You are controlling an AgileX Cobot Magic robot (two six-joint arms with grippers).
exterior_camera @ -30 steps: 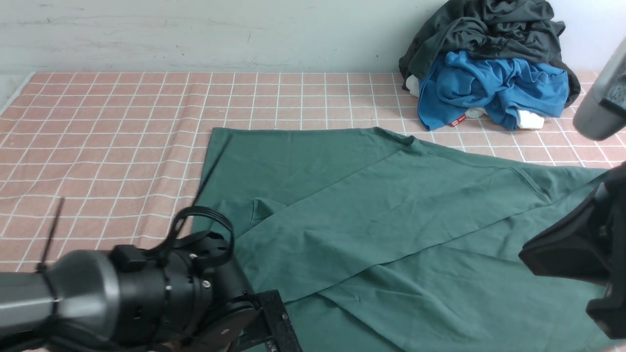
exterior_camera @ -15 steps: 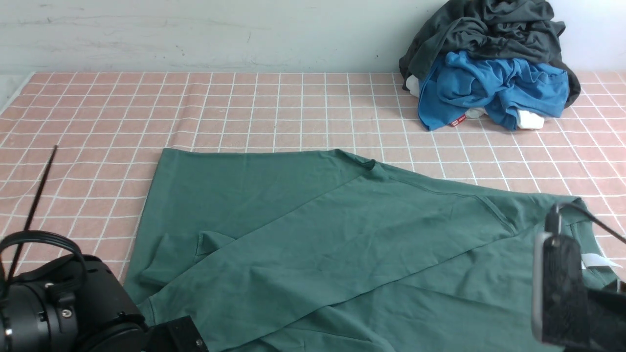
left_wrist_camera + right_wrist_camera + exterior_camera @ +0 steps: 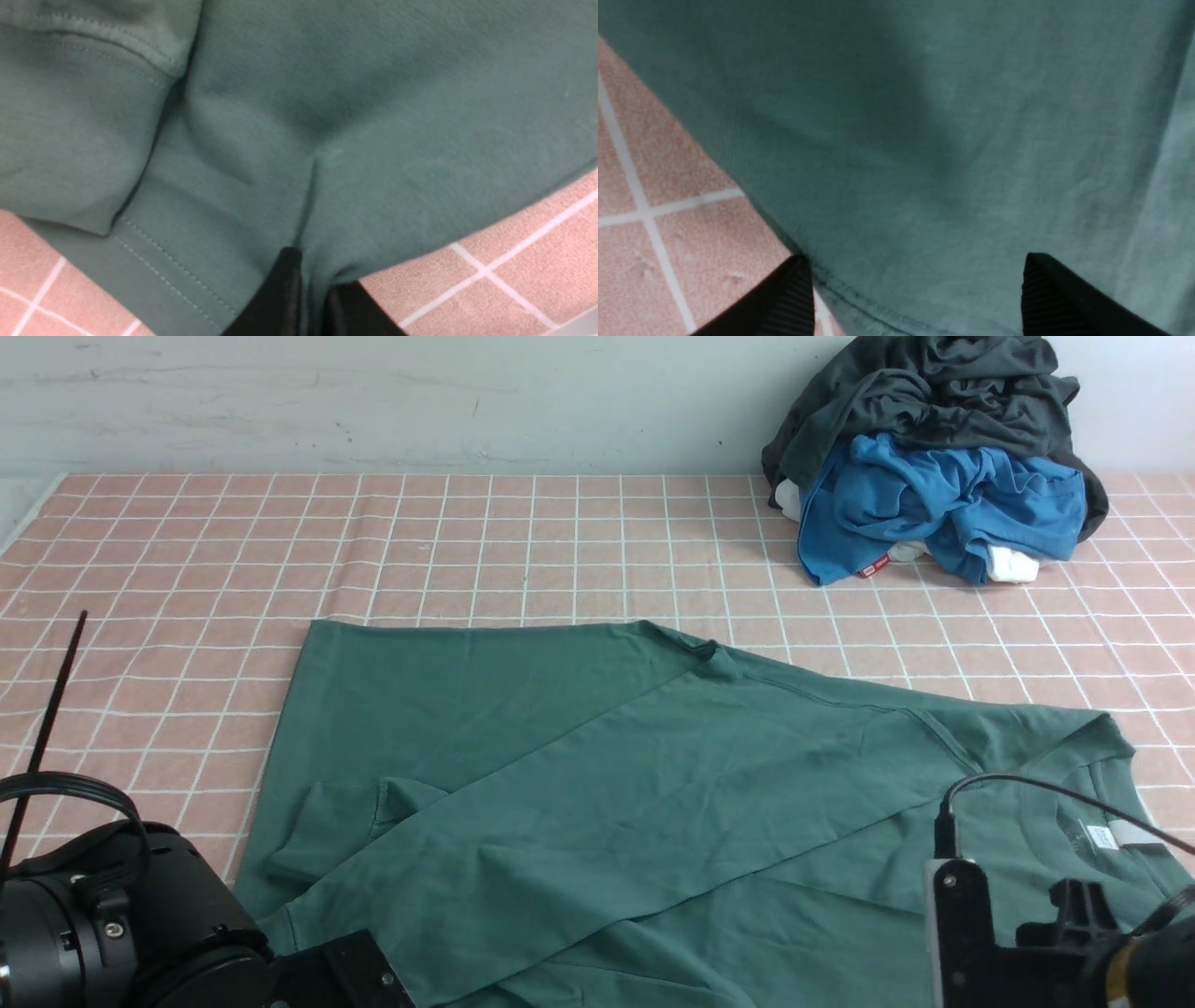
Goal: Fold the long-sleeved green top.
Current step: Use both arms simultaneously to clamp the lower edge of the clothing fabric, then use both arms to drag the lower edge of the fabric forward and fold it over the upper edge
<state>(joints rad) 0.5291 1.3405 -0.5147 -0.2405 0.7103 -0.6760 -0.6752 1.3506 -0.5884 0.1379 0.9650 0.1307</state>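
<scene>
The green long-sleeved top (image 3: 607,803) lies spread on the checked cloth, one sleeve folded slantwise across its body. Its cuff (image 3: 308,840) rests near the left edge, and the neck with a white label (image 3: 1102,835) is at the right. My left gripper (image 3: 310,261) is shut on a pinch of the top's (image 3: 327,116) fabric beside a stitched hem, at the near left corner. My right gripper (image 3: 920,275) stands open over the top's (image 3: 924,140) hemmed edge, its ribbed fingers (image 3: 798,289) wide apart. In the front view only the arms' bodies show, left (image 3: 140,924) and right (image 3: 1008,943).
A pile of dark grey clothes (image 3: 934,401) over a bright blue garment (image 3: 934,504) sits at the back right against the wall. The pink checked tablecloth (image 3: 187,569) covers the table. A thin black strap (image 3: 47,728) sticks up from my left arm.
The top has slid toward me and to the left and now lies flat. My right arm has dropped low at the near edge. My right gripper has opened and come down to the fabric.
</scene>
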